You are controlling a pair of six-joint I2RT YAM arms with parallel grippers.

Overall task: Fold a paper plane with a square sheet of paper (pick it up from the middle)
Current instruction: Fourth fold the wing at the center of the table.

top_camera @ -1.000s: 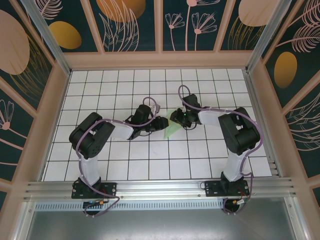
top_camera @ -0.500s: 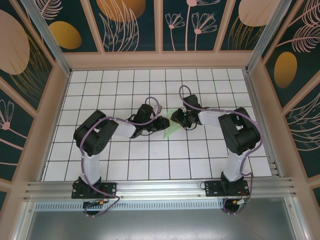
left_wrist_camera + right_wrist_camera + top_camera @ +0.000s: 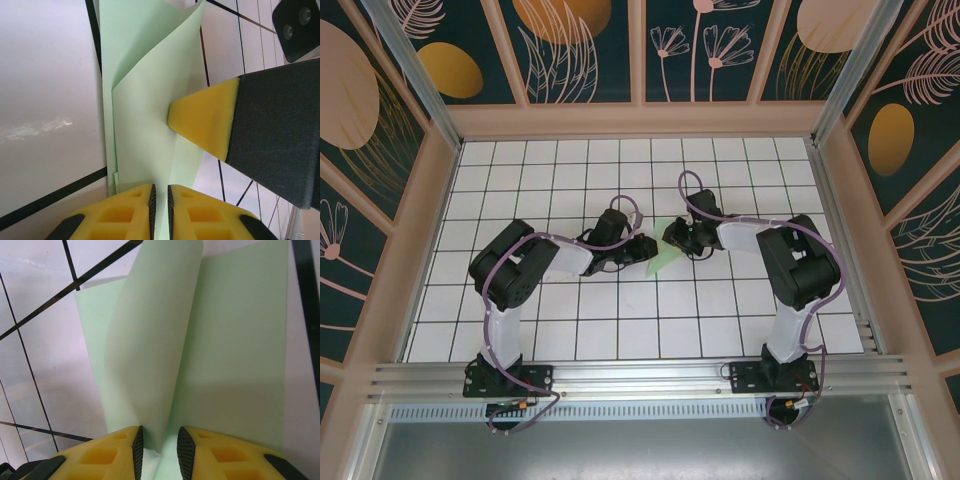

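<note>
My worry here is the square sheet of paper (image 3: 140,130), lying partly folded near the middle of the bench (image 3: 720,320) between both grippers. It is thin, and two grips this near each other could tear it or drag the crease askew if they pull unevenly. The left gripper (image 3: 160,200) looks not quite closed over the sheet's near edge, so any sideways tug there would crumple it. The right gripper (image 3: 159,437) stands narrowly apart, straddling a raised flap without pinching it. Closing off-centre, I judge, would set a crooked fold, or the flap could spring out. Count: one sheet, two grippers, and nothing yet shaped like a finished plane.
</note>
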